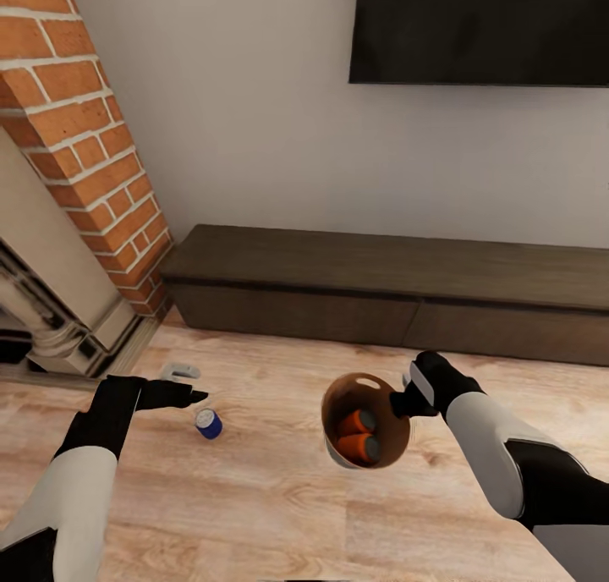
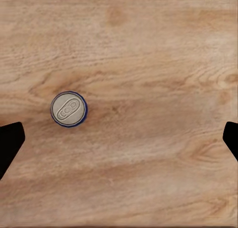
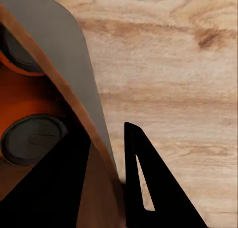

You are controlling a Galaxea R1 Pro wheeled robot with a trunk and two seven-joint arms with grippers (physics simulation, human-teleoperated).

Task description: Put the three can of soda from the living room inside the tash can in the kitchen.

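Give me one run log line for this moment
left gripper: open above blue can | right gripper: holds trash can rim | inside: two cans

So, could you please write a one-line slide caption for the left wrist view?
Open left gripper above the wood floor, with the upright blue can between its fingertips.

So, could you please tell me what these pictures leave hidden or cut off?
- Cans in the trash can: in the head view its wall hides all but their ends; both are orange.
- Blue can: the left wrist view shows its top alone, label unseen.
- Right tool: the bucket wall between its fingers leaves both largely in view.
- TV: cut by the head view's edge.
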